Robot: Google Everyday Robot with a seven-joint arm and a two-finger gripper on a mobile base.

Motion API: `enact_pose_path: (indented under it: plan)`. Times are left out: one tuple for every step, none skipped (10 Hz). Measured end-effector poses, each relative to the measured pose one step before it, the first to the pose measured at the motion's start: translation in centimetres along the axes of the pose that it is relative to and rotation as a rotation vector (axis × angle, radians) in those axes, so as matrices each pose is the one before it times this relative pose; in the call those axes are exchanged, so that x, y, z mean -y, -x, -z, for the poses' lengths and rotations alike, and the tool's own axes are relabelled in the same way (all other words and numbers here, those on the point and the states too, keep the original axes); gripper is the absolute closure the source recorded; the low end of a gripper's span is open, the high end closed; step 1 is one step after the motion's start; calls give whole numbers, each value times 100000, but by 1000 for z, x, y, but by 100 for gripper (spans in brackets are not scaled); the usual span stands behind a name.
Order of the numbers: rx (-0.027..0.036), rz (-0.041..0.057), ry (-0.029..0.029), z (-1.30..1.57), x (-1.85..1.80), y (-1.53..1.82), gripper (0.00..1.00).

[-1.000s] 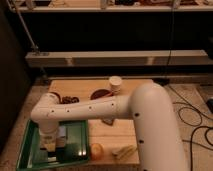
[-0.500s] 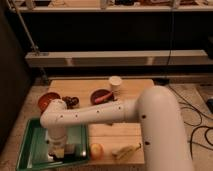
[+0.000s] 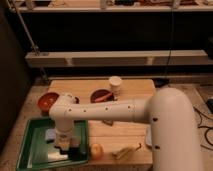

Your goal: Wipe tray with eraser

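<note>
End effector (image 3: 64, 145) shut, low over green tray (image 3: 30, 152) — apple (image 3: 96, 149), bowls (image 3: 48, 100) nearby.

From my remote seat this reads as a robotics lab or workshop — not a home. My gripper (image 3: 65, 145), fingers shut, hangs low over a green tray (image 3: 30, 155) on a plain wooden table (image 3: 131, 90). Behind the fingers runs heavy metal shelving (image 3: 120, 58) against a dark wall. Off to their right, cables (image 3: 205, 125) trail over a speckled hard floor (image 3: 202, 95) — test-bench surroundings.
</note>
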Motion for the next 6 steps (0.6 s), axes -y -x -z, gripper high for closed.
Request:
enact_pose_path:
  plan:
    - [-600,928,448,275,-512,-1056,100]
    - [-220,898,252,167,-424,-981,100]
    - [-155,1786,17,-33,3,-1115,100]
    - [-116,1520,50,17,106,-735,100]
    - [267,2090,23,30,454,-659,100]
    - [-67,1296,-227,-102,468,-261,100]
